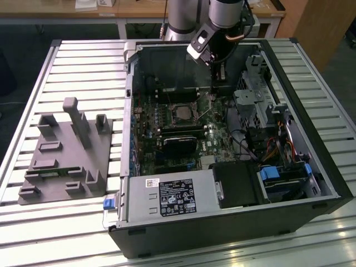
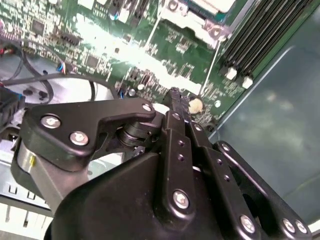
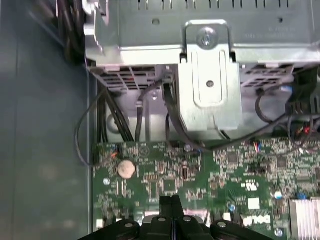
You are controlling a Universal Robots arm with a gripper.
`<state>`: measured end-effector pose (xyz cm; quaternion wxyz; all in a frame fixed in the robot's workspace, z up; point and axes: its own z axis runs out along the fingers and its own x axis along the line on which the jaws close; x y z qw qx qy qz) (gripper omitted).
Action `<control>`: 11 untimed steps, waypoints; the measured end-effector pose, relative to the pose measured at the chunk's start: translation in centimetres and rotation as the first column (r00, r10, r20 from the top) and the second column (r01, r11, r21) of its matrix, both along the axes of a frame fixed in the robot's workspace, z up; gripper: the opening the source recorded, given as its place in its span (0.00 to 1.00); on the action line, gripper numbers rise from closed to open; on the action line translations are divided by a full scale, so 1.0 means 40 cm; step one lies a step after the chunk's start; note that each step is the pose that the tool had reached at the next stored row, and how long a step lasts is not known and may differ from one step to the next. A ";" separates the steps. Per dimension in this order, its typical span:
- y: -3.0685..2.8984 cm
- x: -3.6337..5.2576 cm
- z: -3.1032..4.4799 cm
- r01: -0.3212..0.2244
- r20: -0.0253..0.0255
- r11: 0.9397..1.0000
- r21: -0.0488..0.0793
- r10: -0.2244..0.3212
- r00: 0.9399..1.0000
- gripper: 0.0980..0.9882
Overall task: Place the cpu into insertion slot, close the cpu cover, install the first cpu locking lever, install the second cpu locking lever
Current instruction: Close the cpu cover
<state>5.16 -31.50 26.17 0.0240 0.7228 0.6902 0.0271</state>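
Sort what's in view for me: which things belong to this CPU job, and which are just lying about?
Job:
cpu
cpu cover
thin locking lever
gripper, shut, close over the board

Lying about:
grey fixture block on the table
power supply
black card
coin battery
drive cage

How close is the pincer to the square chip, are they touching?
Apart. In the exterior view the pincer hangs toward that view's right of the chip, with bare green board showing between them.
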 end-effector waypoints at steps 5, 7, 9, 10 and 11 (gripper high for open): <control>0.001 0.018 -0.007 -0.001 0.000 1.000 -0.007 0.001 1.000 0.01; 0.001 0.024 -0.011 -0.001 -0.001 1.000 -0.011 0.001 1.000 0.01; 0.001 0.030 -0.015 -0.001 -0.001 1.000 -0.016 0.001 1.000 0.01; 0.001 0.032 -0.018 -0.001 -0.002 1.000 -0.018 0.001 1.000 0.01; 0.001 0.034 -0.020 -0.001 -0.002 1.000 -0.020 0.001 1.000 0.01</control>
